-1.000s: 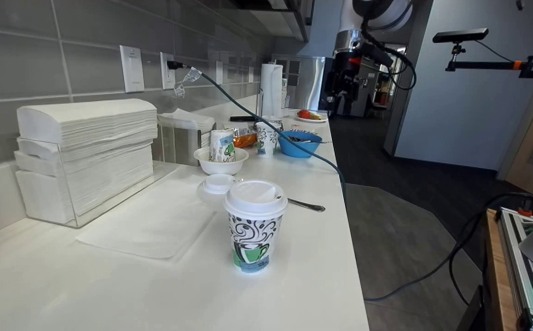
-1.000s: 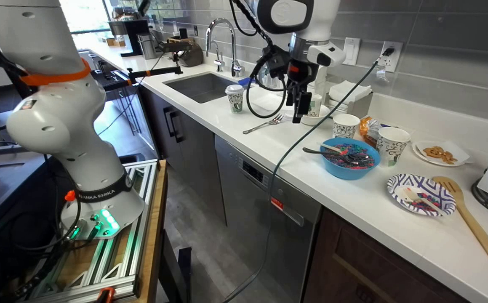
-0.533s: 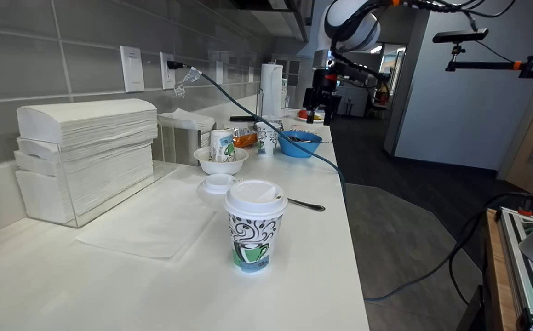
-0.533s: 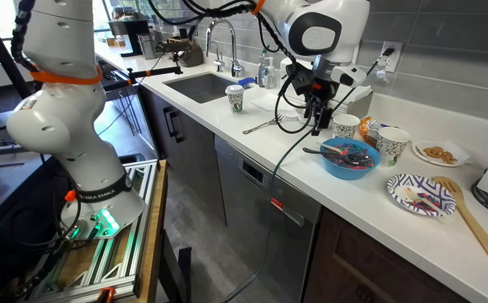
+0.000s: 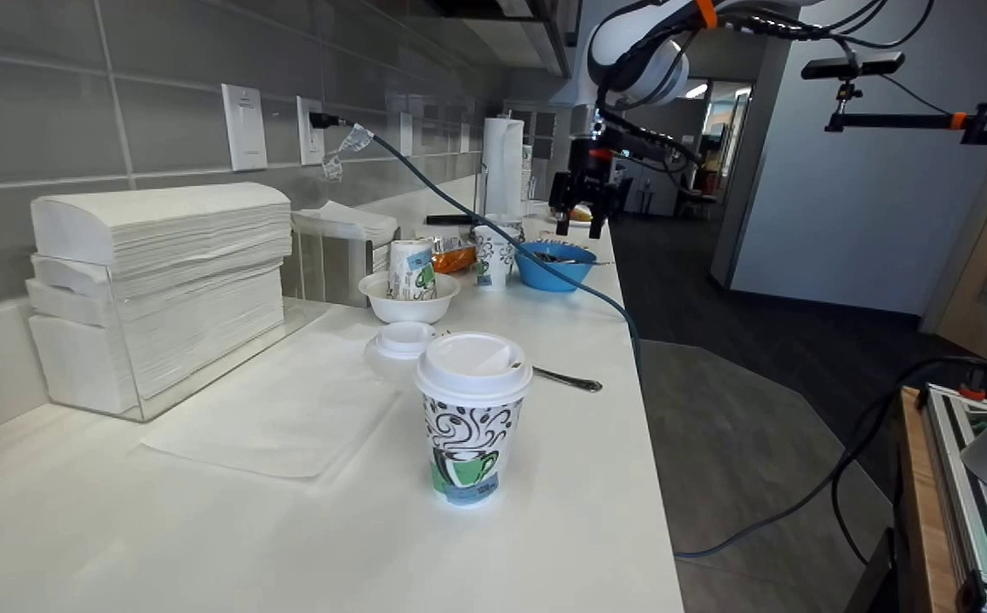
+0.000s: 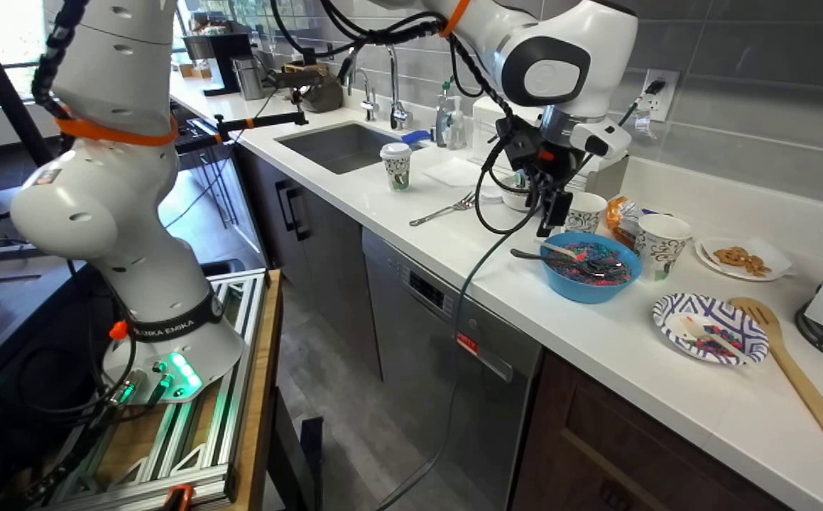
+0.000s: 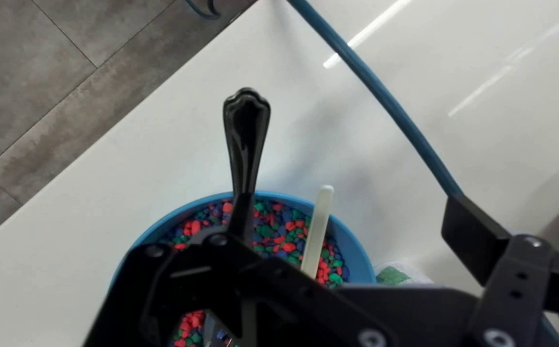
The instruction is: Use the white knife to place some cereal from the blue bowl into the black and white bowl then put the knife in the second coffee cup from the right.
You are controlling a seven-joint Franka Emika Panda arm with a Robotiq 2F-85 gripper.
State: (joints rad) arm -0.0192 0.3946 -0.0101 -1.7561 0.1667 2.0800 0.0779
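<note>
Gripper (image 5: 579, 228) jaws spread wide. In an exterior view it sits approx 1 o'clock of blue bowl (image 5: 548, 277), tips above rim lvl; bowl's on the counter (image 5: 536, 545), mostly outer wall showing. Wrist view adds detail: one jaw crosses the bowl, the other is over counter at approx 2 o'clock. Cereal (image 7: 279, 243) reads clear there, red/green/blue bits. Two handles stick out past bowl rim: dark handle (image 7: 245, 135) at 12, white handle (image 7: 317, 236) at 1. White one's far end is unclear; can't tell if it's the knife.

In an exterior view same white handle (image 6: 557, 248) is at approx 10, dark one approx 9. Same cam: dark-patterned white bowl (image 6: 702, 304) at 4 o'clock of blue bowl, w/ some cereal + white utensil (image 6: 727, 345) in it; wooden spatula (image 6: 807, 389) just beside. 2nd cup from R (image 6: 587, 213) upright at 12, rightmost cup (image 6: 663, 245) btwn 2 and 3. Fork (image 6: 431, 216) shows full length at 10; in an exterior view lidded cup (image 5: 472, 426) hides part of it. Also in an exterior view: white bowl (image 5: 410, 311) btwn 8 and 9 of blue bowl, inner cup (image 5: 412, 268) clear.
</note>
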